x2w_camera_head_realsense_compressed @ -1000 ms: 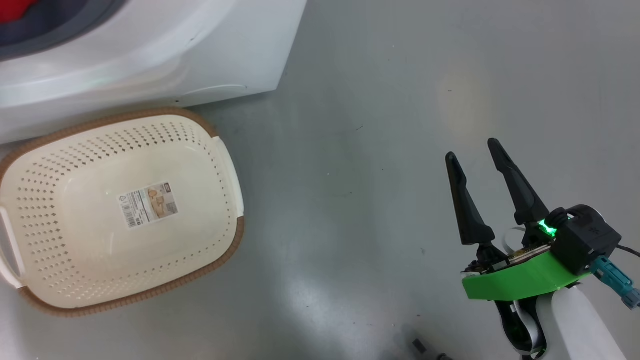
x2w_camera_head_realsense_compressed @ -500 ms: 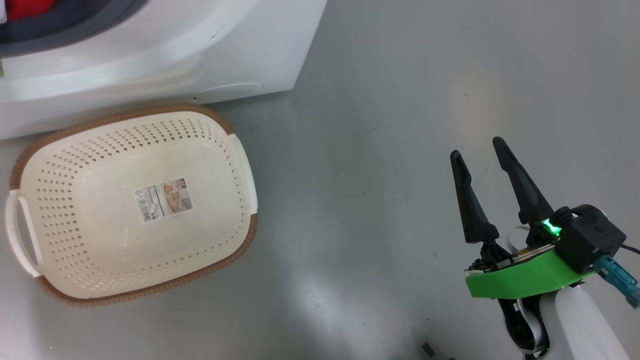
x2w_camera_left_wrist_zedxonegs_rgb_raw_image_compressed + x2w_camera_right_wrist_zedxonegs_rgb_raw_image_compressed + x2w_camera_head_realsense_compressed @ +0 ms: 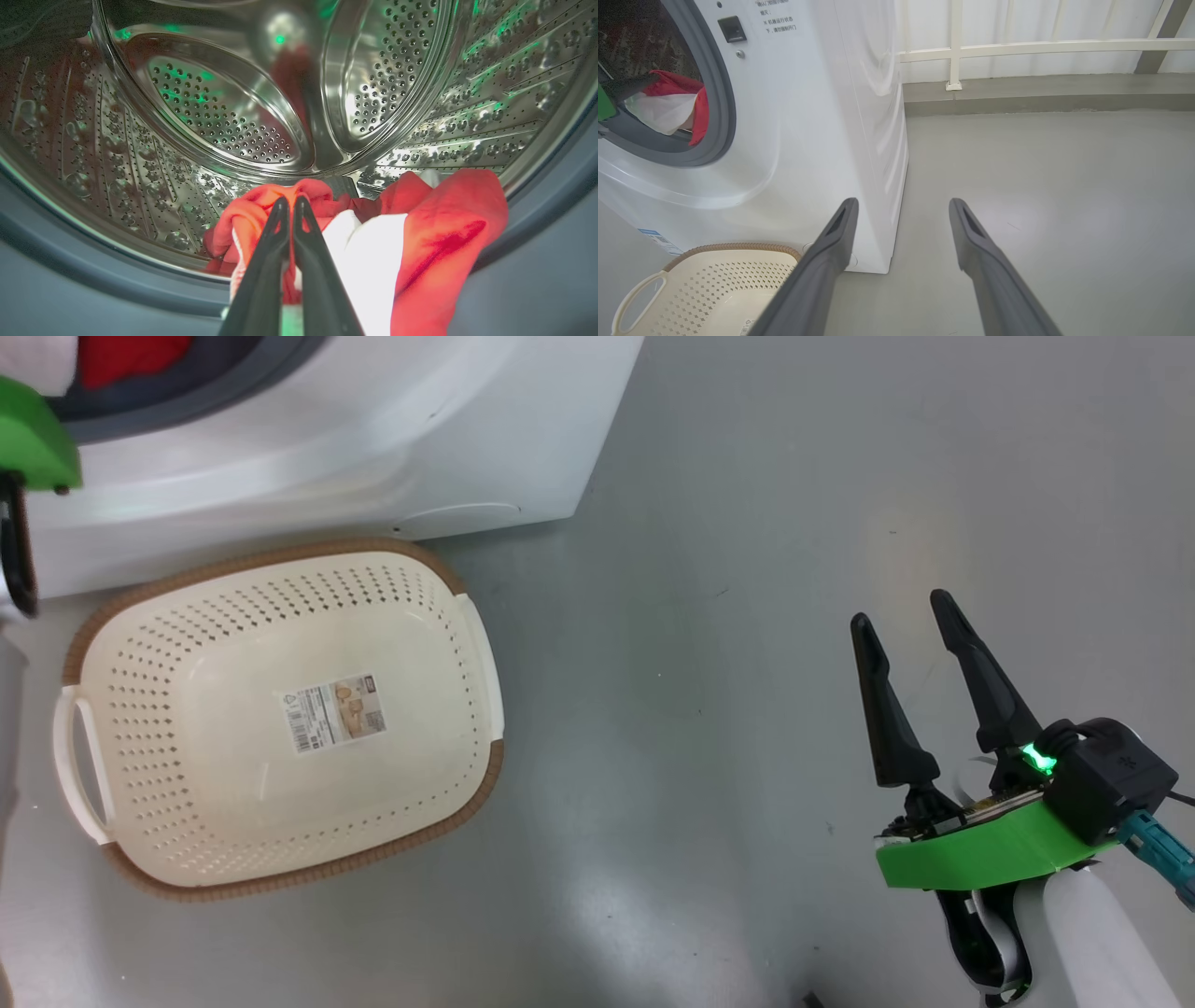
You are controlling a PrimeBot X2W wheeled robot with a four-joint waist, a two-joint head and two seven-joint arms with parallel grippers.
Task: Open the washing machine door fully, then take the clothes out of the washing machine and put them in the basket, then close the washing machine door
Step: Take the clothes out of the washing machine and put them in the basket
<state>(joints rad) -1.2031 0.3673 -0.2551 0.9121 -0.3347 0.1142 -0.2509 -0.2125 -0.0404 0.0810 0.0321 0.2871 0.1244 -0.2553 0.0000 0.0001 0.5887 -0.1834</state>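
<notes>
Inside the steel drum (image 3: 210, 107) of the washing machine (image 3: 808, 116), the robot's left gripper (image 3: 289, 201) has its two dark fingers pressed together on a fold of the clothes (image 3: 444, 233), a red bundle with a white part that lies at the drum's mouth, partly draped over the grey rubber ring (image 3: 717, 93). The basket (image 3: 280, 887) sits on the grey floor (image 3: 728, 523) just in front of the machine, a sticker (image 3: 334, 712) on its bottom. The right gripper (image 3: 898, 607) hovers over bare floor well apart from the basket, fingers spread wide, holding nothing.
</notes>
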